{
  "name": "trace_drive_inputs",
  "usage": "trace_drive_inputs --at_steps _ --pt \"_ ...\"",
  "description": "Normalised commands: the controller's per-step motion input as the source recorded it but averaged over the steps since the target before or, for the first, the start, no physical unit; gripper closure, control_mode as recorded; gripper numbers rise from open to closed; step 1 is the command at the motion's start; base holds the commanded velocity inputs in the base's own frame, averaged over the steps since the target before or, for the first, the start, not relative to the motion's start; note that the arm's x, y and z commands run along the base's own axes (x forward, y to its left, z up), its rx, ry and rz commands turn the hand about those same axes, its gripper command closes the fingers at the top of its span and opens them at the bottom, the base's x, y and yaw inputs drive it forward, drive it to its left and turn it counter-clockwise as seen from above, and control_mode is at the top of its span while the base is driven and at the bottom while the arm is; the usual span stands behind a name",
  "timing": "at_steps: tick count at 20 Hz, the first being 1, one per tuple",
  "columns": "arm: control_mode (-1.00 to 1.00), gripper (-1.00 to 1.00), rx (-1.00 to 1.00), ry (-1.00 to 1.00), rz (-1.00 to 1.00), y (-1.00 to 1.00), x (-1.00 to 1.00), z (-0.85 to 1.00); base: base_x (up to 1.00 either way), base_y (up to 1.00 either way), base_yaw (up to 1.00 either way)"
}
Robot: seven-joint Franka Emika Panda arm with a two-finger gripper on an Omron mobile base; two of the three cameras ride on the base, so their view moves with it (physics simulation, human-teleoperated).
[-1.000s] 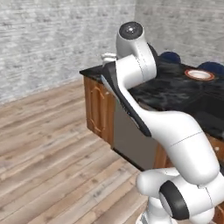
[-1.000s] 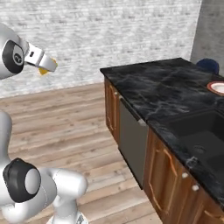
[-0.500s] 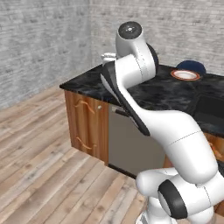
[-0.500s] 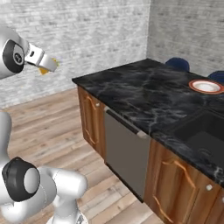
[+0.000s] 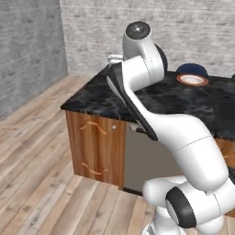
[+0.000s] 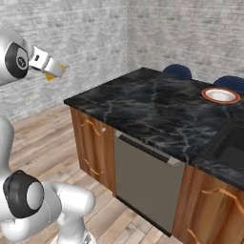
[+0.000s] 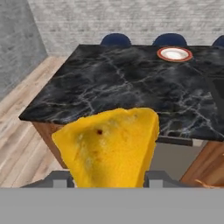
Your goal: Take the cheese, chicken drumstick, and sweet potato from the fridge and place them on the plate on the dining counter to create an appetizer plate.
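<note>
My gripper [image 7: 109, 177] is shut on the cheese [image 7: 109, 146], a yellow-orange wedge that fills the lower middle of the hand view. In the right base view the gripper [image 6: 52, 70] is held high at the upper left, with a bit of the cheese [image 6: 49, 76] showing under it. The red-rimmed plate [image 7: 174, 54] lies empty on the far side of the dining counter [image 7: 109, 87], well ahead of the cheese. From the base views the plate [image 5: 192, 80] [image 6: 220, 95] sits toward the right of the counter. The fridge, chicken drumstick and sweet potato are out of view.
Blue stools [image 7: 116, 40] [image 6: 177, 71] stand behind the dining counter [image 6: 143, 105]. A grey appliance panel [image 6: 145, 181] is set in its wooden base, and a sink [image 6: 233, 143] is sunk in the top at the right. Wooden floor [image 5: 41, 151] lies open to the left.
The whole picture has shifted: the base has moved, so the counter and plate now sit closer and more central. The gripper has kept its hold on the cheese.
</note>
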Motion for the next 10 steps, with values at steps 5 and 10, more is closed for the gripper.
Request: trace_drive_inputs --at_steps 5,10 --pt "1.0 1.0 0.0 0.0 0.0 0.0 0.0 0.0 0.46 1.0 -0.34" --pt "1.0 1.0 0.0 0.0 0.0 0.0 0.0 0.0 0.33 1.0 -0.27"
